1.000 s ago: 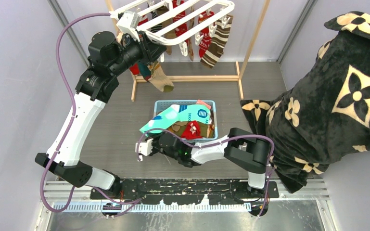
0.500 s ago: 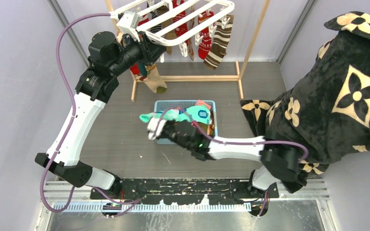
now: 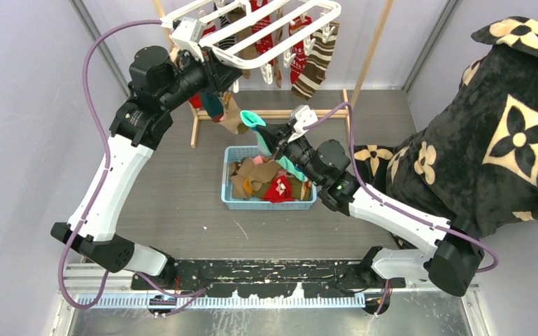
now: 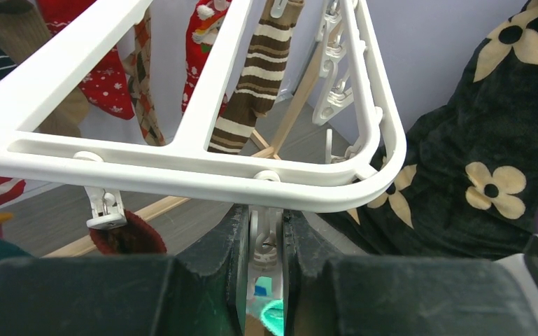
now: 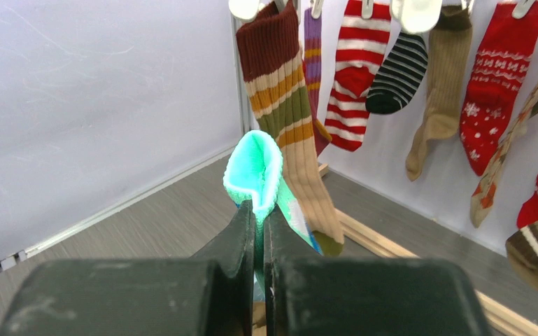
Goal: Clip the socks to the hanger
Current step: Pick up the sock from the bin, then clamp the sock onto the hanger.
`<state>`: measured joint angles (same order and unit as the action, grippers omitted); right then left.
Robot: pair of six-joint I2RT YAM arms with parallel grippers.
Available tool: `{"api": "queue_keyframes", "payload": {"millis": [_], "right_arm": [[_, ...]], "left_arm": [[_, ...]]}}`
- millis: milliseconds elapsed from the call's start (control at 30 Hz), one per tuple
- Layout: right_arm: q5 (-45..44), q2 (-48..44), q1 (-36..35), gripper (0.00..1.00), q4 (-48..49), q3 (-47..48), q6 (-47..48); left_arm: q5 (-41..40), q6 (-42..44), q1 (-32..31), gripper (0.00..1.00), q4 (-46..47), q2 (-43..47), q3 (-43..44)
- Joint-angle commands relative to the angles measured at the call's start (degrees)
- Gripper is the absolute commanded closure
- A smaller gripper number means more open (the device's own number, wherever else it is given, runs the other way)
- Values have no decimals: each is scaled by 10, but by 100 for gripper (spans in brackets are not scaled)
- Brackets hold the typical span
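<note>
The white hanger (image 3: 273,38) hangs at the back with several socks clipped under it, among them a brown striped one (image 3: 315,66). My left gripper (image 3: 218,75) is shut on one of its dangling white clips (image 4: 266,246), just beneath the front bar (image 4: 182,171). A teal sock (image 3: 254,119) is pinched at its cuff in my right gripper (image 3: 271,136), which holds it raised above the basket and just below the left gripper. In the right wrist view the teal cuff (image 5: 255,164) stands up out of the shut right gripper (image 5: 259,213). More socks (image 3: 266,182) lie in the basket.
A blue basket (image 3: 232,201) sits mid-floor. The pale wooden frame (image 3: 280,113) stands behind it, under the hanger. A large black floral blanket (image 3: 490,140) fills the right side. Grey walls close in left and back.
The right arm has lifted the teal sock out of the basket and swung it up and back toward the hanger. The left arm has stayed on its clip.
</note>
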<state>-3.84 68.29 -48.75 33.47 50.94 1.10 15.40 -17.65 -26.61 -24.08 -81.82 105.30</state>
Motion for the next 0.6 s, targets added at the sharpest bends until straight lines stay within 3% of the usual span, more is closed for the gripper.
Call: {"api": "queue_keyframes", "payload": {"millis": [0, 300, 567], "right_arm": [[12, 13, 6, 99, 13, 47, -61], [-68, 48, 8, 99, 61, 89, -162], [-178, 56, -30, 99, 96, 89, -144]], "left_arm": [[28, -6, -2, 96, -7, 21, 11], [27, -9, -3, 96, -2, 26, -3], [3, -9, -8, 97, 21, 38, -29]]}}
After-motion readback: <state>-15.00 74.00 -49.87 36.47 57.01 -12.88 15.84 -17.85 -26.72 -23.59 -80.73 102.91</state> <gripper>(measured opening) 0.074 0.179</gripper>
